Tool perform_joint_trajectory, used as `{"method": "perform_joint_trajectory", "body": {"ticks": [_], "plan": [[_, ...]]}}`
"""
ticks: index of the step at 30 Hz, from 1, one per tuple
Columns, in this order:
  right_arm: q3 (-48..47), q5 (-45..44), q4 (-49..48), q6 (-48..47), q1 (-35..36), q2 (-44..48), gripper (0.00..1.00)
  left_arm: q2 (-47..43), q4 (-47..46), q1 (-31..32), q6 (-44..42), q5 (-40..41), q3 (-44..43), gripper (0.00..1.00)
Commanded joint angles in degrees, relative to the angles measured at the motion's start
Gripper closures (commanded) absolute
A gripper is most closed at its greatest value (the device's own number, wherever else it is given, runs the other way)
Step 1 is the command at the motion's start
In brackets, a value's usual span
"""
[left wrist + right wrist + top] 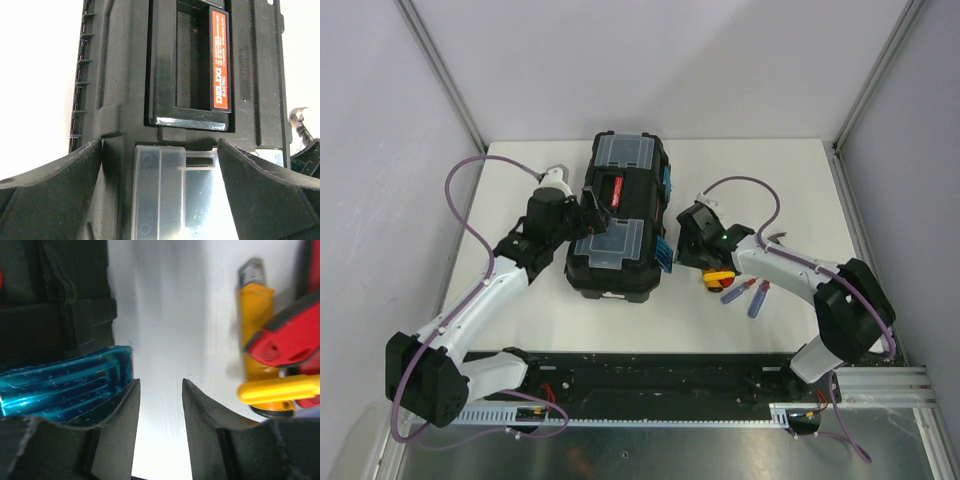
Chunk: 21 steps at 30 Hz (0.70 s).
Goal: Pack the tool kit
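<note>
Top external shows left gripper (586, 216) spread wide over the toolbox (638, 195), right gripper (680, 250) at its four o'clock, jaws narrowly apart.

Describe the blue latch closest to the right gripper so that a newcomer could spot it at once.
Find the black toolbox on the white table. On its side facing the right arm sit two blue latches. The one meant is the nearer latch, by the right gripper; the far latch has no gripper beside it.
</note>
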State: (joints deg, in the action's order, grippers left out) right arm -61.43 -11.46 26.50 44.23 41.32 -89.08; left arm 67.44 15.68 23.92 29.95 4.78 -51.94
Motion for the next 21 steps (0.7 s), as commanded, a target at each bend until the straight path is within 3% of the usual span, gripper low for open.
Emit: {"method": "perform_joint_trajectory", "body": {"ticks": [1, 21], "plan": [[0.66, 7.01, -7.42, 1.91, 0.03, -2.19, 0.57, 3.27, 18.51, 1.31, -5.26, -1.44, 5.36, 0.02], [2.15, 22.05, -24.95, 5.94, -2.4, -2.52, 0.62, 0.75, 18.48, 1.4, -6.36, -5.41, 1.98, 0.02]]}}
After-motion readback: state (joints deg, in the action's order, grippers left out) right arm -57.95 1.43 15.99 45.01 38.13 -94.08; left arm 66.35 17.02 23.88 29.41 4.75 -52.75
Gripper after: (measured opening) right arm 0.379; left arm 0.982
